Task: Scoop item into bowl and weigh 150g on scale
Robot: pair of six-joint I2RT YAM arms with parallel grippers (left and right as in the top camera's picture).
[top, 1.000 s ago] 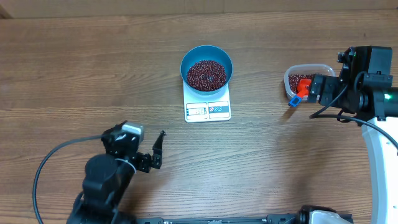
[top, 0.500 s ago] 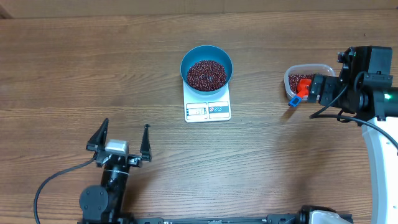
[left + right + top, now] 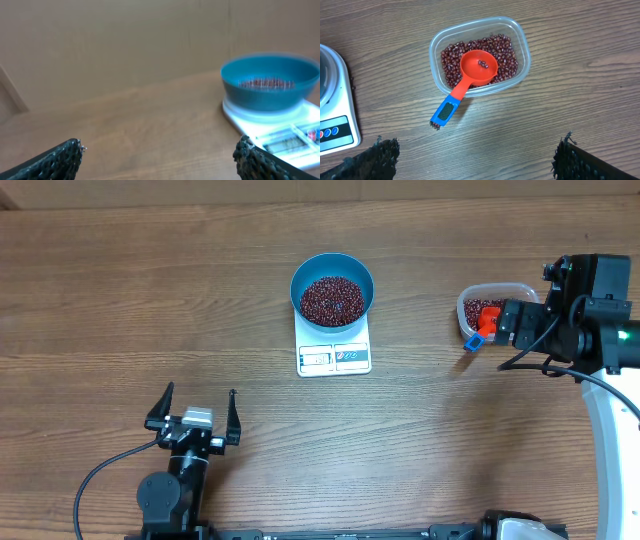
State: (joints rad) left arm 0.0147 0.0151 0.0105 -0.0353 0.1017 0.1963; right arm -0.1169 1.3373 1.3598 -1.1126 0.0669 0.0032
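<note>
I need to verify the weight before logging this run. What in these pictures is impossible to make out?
- The scale reading: too small in the overhead view, blurred in the left wrist view, cut off by the left edge in the right wrist view.
- The clear tub: in the overhead view its right side is hidden under the right arm.
- How deep the beans lie: only their top surface shows, and the bowl wall hides the rest.

1. A robotics lab bench: bare wood-grain tabletop (image 3: 120, 280), plain brown board (image 3: 125, 40) behind it.
2. Cabled left arm (image 3: 165, 495) and right arm (image 3: 585, 315) stand at its edges, with a kitchen scale (image 3: 334, 352) between.
</note>
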